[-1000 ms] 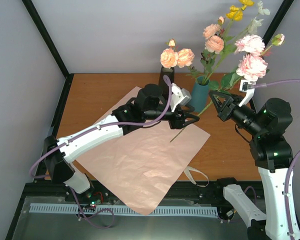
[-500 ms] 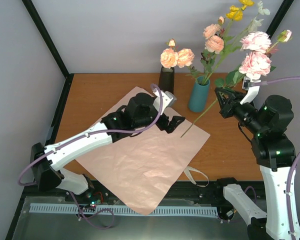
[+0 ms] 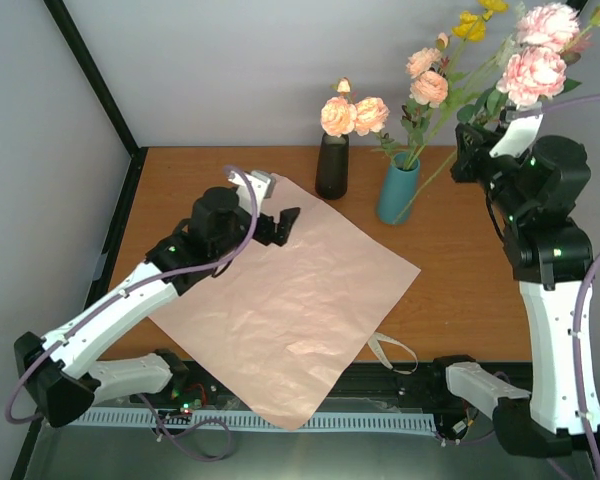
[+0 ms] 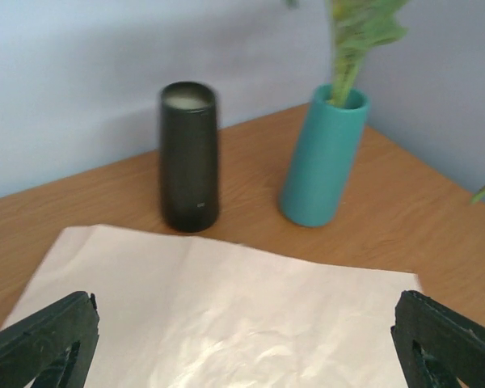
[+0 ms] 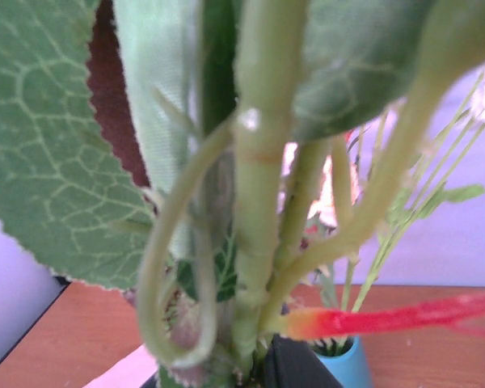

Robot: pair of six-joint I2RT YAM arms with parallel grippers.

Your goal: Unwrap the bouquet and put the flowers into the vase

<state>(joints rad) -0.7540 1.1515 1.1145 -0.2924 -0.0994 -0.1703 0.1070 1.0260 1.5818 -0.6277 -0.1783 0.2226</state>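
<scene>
Two arms are in view, and only the right one has work in hand. The left gripper (image 3: 278,226) hangs over the far corner of the paper (image 3: 290,310), jaws spread wide with nothing between them. The sheet lies flat on the table (image 3: 180,180), with the ribbon (image 3: 392,352) loose at its near right edge. Behind the sheet stand the black vase (image 3: 331,165) and, just right of it, the teal vase (image 3: 397,190), each carrying blooms. Further right, the right gripper (image 3: 472,152) stands high, clamped tight on the stems of the flowers (image 3: 535,62). Their pink heads are near the top corner, and one stem slants down to end low beside the teal vase, outside its mouth. To do this well, I would lift until that tip clears the rim, bring it over the opening and tilt the stems nearer upright. Then lower gently past the stems inside, letting go only once they sit deep enough not to tip out.
</scene>
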